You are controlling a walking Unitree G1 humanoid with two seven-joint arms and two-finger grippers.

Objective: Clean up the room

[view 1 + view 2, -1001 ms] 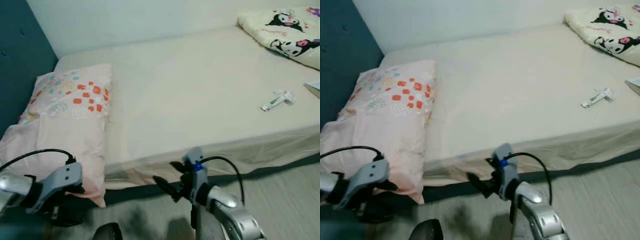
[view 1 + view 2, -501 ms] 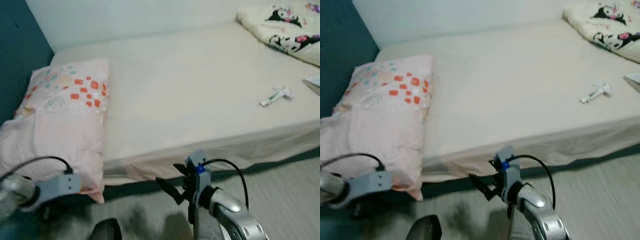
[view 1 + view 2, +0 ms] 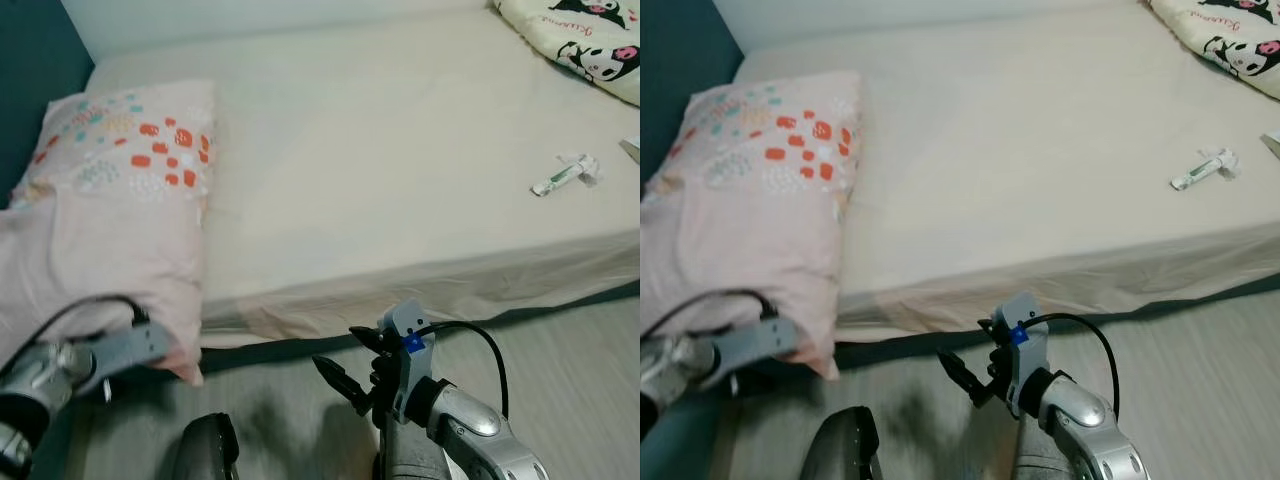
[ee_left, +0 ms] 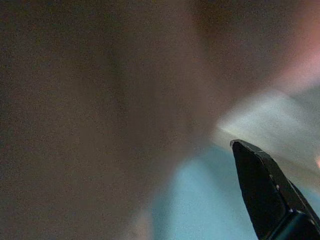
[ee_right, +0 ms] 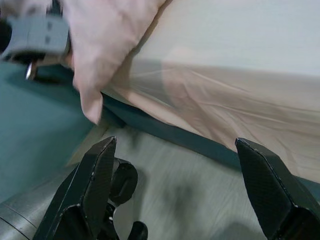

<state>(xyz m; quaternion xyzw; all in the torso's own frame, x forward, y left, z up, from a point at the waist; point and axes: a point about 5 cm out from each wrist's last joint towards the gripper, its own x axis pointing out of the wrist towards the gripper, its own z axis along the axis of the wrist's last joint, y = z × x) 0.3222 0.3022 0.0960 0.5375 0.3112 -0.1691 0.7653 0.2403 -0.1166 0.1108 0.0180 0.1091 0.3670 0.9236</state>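
Left gripper (image 3: 120, 352) blurred, fingers hidden under pillow (image 3: 110, 215); cartoon blanket (image 3: 575, 45) cut off; left wrist view murky.

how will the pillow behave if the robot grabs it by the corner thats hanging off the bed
The pillow looks soft: its corner droops over the bed edge, so it will likely sag and fold. Its creased fabric cover should pinch easily without slipping. It probably weighs little for its bulk, though it may drag across the sheet.
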